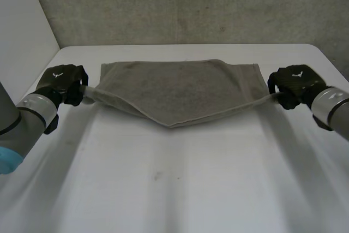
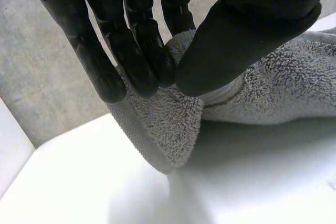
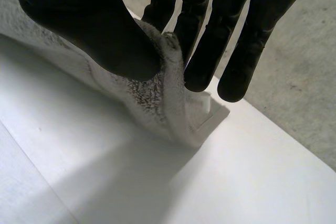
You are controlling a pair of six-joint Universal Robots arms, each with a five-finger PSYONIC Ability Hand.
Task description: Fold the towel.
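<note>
Towel (image 1: 180, 94) judged soft, limp (sags mid-span); left hand (image 1: 64, 83) and right hand (image 1: 294, 84) each pinch a near corner.

left hand (image 1: 64, 83): black, small white mark on its back | right hand (image 1: 294, 84): black, same white mark | fingers (image 2: 105, 72): matte black, rounded tips | left arm (image 1: 34, 110) and right arm (image 1: 334, 105): silver-grey tubes | cap (image 1: 5, 162) on left arm: light blue
</note>
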